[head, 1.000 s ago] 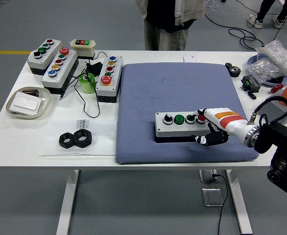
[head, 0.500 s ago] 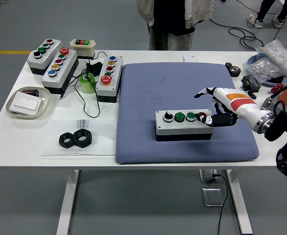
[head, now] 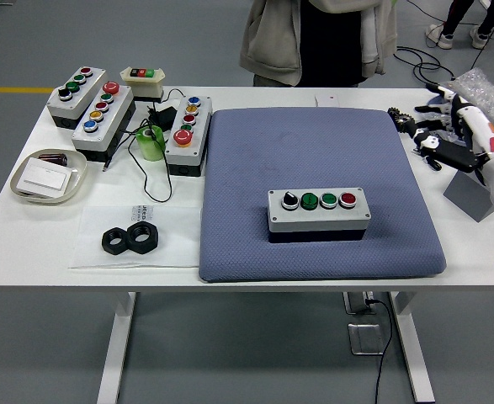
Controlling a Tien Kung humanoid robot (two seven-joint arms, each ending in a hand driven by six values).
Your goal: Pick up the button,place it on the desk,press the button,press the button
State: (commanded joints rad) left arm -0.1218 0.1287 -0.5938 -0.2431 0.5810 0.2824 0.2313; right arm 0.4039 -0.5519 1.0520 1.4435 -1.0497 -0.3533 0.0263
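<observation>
The button box [head: 318, 212] sits on the blue mat [head: 314, 168] at centre-right of the frame, four controls on top — black, two green, red. The right hand [head: 448, 126] hangs at the right edge, well apart from the box, fingers spread and empty. Other button boxes [head: 103, 114] line the upper left of the worktop [head: 28, 227]; a person [head: 318, 42] stands at top.

You have 5 push-button control boxes on the white table [head: 255, 273]: 1 grey four-button box [head: 318, 212] on the single blue-grey padded mat [head: 314, 160], and 4 more at the far left. You also see 2 black hexagonal nuts [head: 131, 239], 1 beige shallow tray [head: 48, 176], and 1 green tape roll [head: 151, 143].
</observation>
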